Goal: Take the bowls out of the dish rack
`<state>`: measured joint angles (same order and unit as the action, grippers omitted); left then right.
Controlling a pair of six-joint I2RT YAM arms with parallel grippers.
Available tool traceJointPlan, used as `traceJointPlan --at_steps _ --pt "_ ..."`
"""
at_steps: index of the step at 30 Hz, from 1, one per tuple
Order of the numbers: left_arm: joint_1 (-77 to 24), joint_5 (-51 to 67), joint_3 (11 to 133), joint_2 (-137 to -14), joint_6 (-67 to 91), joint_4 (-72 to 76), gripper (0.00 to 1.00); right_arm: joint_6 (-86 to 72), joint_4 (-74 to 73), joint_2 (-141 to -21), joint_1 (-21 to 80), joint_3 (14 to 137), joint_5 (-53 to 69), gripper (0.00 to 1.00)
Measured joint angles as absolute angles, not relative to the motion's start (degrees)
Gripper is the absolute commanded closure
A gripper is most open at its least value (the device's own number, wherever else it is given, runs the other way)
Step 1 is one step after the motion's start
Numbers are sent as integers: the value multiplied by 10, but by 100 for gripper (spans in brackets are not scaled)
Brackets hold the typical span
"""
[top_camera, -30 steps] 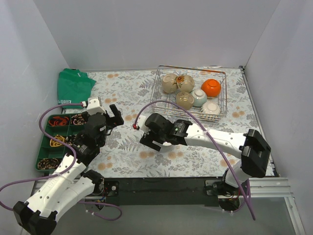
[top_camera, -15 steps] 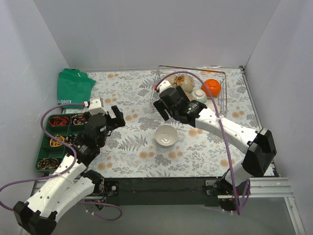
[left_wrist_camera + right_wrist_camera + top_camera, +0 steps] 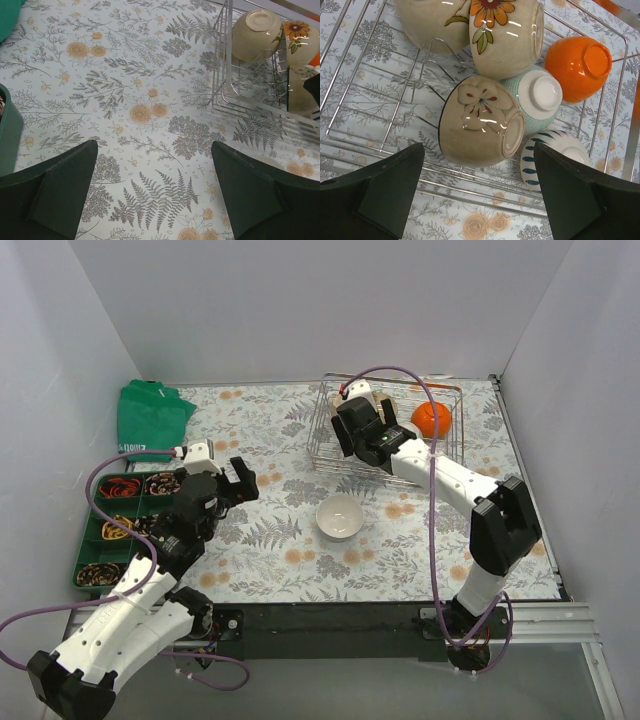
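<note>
The silver wire dish rack (image 3: 318, 455) stands at the back right and holds several bowls. In the right wrist view these are a beige flower-painted bowl on its side (image 3: 482, 120), a beige bowl with an orange flower (image 3: 505, 35), a pale teal bowl (image 3: 537, 97), an orange bowl (image 3: 577, 62) and a white blue-striped bowl (image 3: 547, 155). One white bowl (image 3: 340, 517) sits upright on the table. My right gripper (image 3: 480, 195) is open and empty, hovering over the rack's near side (image 3: 372, 440). My left gripper (image 3: 155, 190) is open and empty above the table, left of the rack (image 3: 225, 95).
A green compartment tray (image 3: 100, 530) with small items lies at the left edge. A green cloth (image 3: 150, 415) lies at the back left. Grey walls enclose the table on three sides.
My right gripper has let go of the white bowl on the table's middle and swung back over the dish rack. The left arm has hardly moved.
</note>
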<state>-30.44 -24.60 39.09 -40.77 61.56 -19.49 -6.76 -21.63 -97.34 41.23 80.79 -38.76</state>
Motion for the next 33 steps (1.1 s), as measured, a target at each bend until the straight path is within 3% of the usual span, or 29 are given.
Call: traceJointPlan --at_steps 14,26,29,33 --pt "-304 -231 390 -408 618 -195 2 60 -88 -1091 338 894 -359 2" --pt "-304 -228 389 -408 618 -195 2 77 -70 -1179 299 933 -321 4" --pt "-304 -228 389 -408 618 -195 2 80 -69 -1196 294 937 -315 6" --pt "-304 -226 389 -408 618 -195 2 88 -65 -1205 289 942 -315 17"
